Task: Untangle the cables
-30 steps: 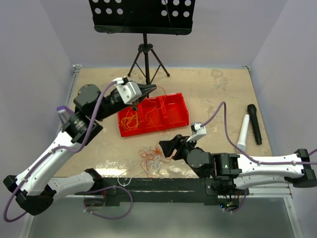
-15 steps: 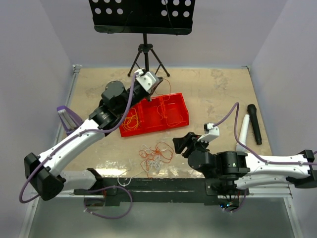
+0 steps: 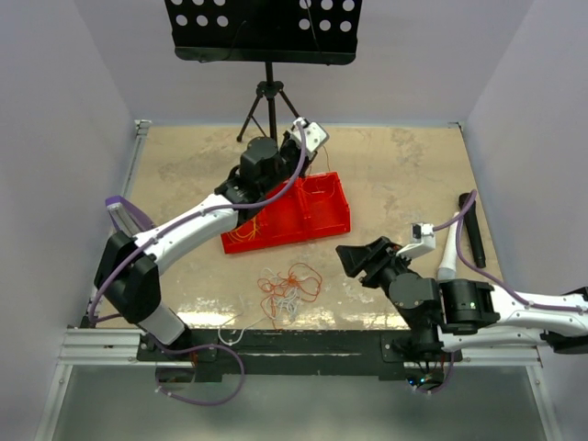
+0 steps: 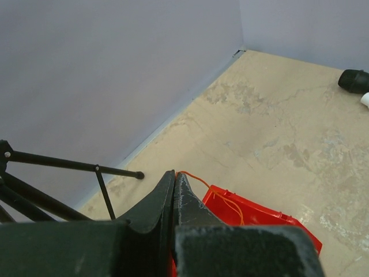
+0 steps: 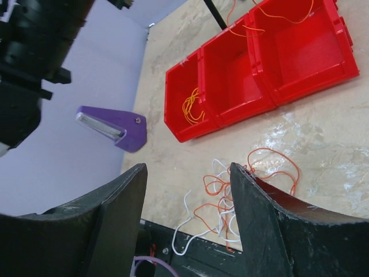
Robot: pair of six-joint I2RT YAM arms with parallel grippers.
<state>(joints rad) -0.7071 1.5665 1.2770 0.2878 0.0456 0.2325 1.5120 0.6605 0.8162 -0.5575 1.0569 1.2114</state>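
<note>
The cables lie as a loose clump (image 3: 289, 285) of orange and white wires on the table in front of the red tray (image 3: 276, 242). The clump also shows in the right wrist view (image 5: 253, 184). Yellow wires (image 3: 243, 223) lie in the tray's left compartment. My left gripper (image 3: 314, 158) is over the tray's far right end, shut on one thin orange wire (image 4: 199, 180) that hangs down into the tray (image 4: 271, 222). My right gripper (image 3: 354, 260) is open and empty, right of the clump and apart from it; it also shows in its own view (image 5: 187, 170).
A purple wedge (image 3: 124, 216) stands at the left. A white microphone (image 3: 450, 243) and a black one (image 3: 473, 230) lie at the right. A music stand's tripod (image 3: 268, 101) stands behind the tray. A white wire (image 3: 230, 335) trails over the front edge.
My left gripper has swung right along the tray's far side, from about its middle to its right end, drawing the orange wire along. My right gripper has drawn back right, away from the clump.
</note>
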